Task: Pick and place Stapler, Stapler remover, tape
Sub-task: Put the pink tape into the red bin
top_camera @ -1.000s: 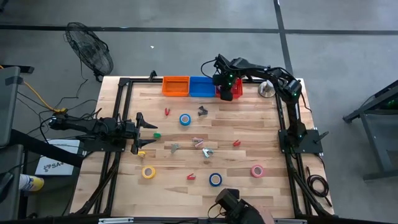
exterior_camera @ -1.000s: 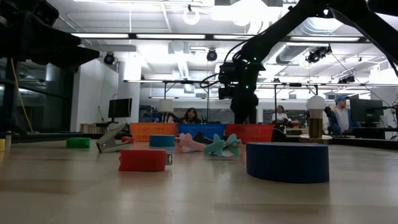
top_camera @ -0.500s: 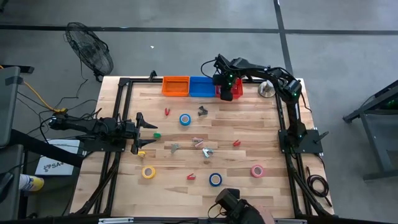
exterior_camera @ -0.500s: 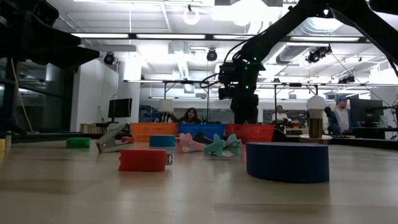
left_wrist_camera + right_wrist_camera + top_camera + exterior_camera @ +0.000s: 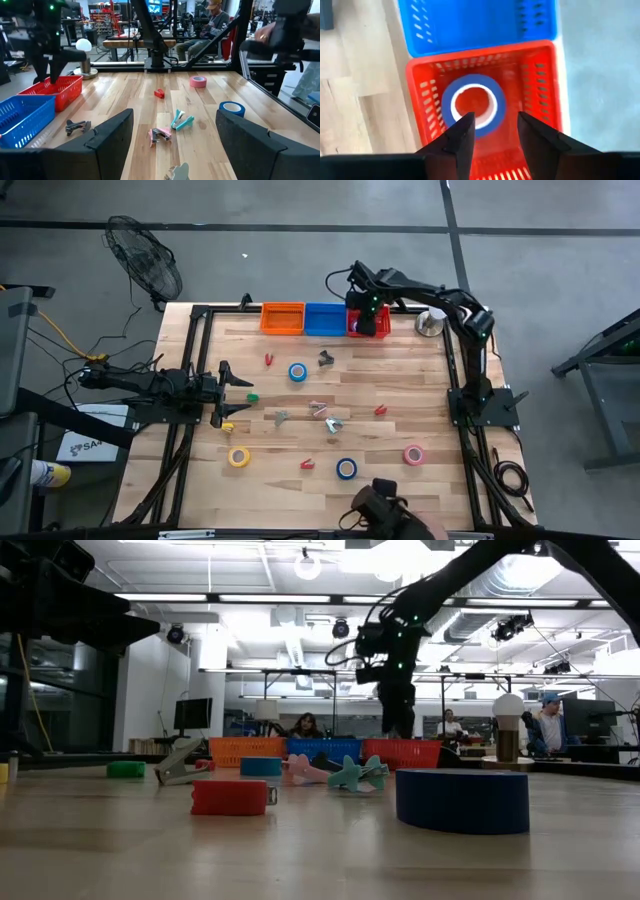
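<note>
My right gripper (image 5: pixel 495 117) hangs open over the red basket (image 5: pixel 381 330) at the table's far edge, fingers pointing down. A blue tape roll (image 5: pixel 475 80) lies flat on that basket's floor below the fingers, apart from them. On the table lie a blue roll (image 5: pixel 298 371), a yellow roll (image 5: pixel 238 457), another blue roll (image 5: pixel 346 468) and a pink roll (image 5: pixel 413 454). Small staplers (image 5: pixel 318 408) and red staple removers (image 5: pixel 269 360) are scattered mid-table. My left gripper (image 5: pixel 175 125) waits open at the table's left side.
A blue basket (image 5: pixel 323 318) and an orange basket (image 5: pixel 283 317) stand beside the red one along the far edge. A white ball on a metal base (image 5: pixel 430 323) stands right of the red basket. A small green piece (image 5: pixel 252 395) lies near my left gripper.
My right gripper has risen straight up from the red basket, staying above it. The blue tape roll stays in the basket.
</note>
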